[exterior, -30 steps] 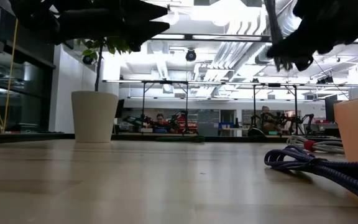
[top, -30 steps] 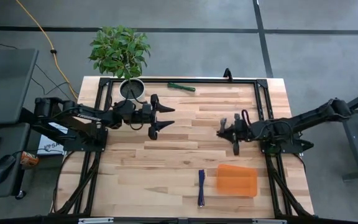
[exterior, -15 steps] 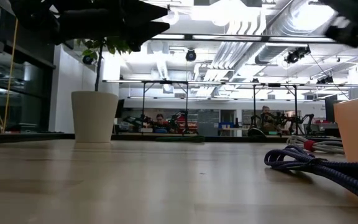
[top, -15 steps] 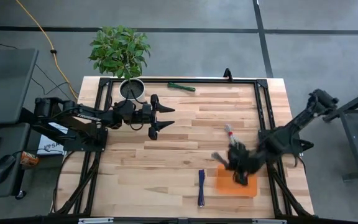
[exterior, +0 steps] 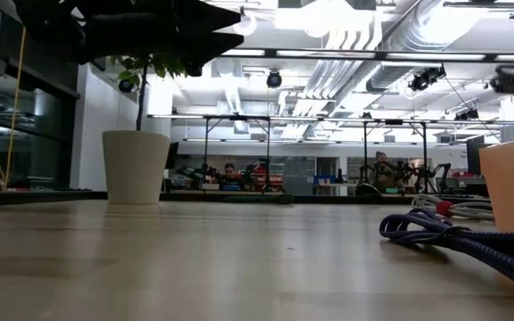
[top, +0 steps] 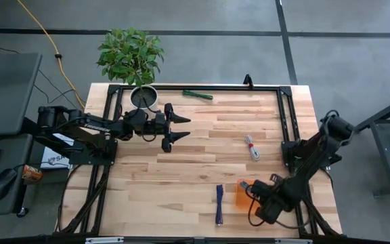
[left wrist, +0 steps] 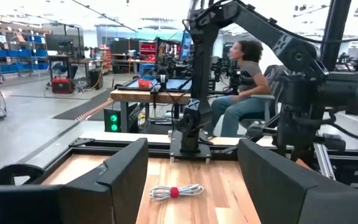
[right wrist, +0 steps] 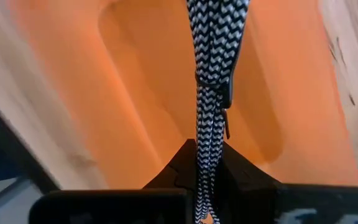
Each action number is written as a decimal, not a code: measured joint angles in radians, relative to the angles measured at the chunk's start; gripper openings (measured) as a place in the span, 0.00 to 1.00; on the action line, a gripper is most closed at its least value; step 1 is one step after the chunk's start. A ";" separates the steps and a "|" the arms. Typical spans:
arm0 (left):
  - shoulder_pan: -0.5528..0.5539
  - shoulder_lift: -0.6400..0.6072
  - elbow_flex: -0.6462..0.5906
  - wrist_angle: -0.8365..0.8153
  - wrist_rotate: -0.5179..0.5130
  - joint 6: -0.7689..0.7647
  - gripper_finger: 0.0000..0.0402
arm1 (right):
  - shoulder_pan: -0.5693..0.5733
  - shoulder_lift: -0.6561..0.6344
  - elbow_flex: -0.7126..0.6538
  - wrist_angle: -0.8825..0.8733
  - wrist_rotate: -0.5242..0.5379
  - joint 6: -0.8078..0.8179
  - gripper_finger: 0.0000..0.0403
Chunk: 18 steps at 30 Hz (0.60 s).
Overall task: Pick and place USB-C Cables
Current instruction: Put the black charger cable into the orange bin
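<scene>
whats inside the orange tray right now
The silvery grey cable, held by the right gripper, hangs into the orange tray. From above, the arm covers most of the tray.

White-and-red cable (left wrist: 176,191) lies on the table.

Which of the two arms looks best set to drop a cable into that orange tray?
The right. Its gripper is shut on the silvery grey cable directly above the orange tray. The left gripper hangs open and empty across the table, near the plant pot.
</scene>
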 joint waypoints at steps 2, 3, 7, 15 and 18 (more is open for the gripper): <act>0.000 0.000 0.000 -0.004 0.000 -0.006 0.57 | -0.001 0.030 0.000 -0.003 -0.008 0.000 0.02; 0.000 0.000 0.000 -0.005 0.000 -0.016 0.57 | -0.005 0.043 -0.002 0.002 -0.016 0.000 0.02; 0.000 0.000 0.000 -0.005 0.000 -0.041 0.57 | -0.034 0.090 -0.004 0.014 -0.055 -0.003 0.02; 0.000 0.000 0.000 -0.005 0.000 -0.038 0.57 | -0.091 0.145 -0.005 0.013 -0.191 -0.064 0.02; 0.000 0.000 0.000 -0.005 -0.013 -0.014 0.57 | -0.107 0.148 -0.005 0.014 -0.196 -0.091 0.02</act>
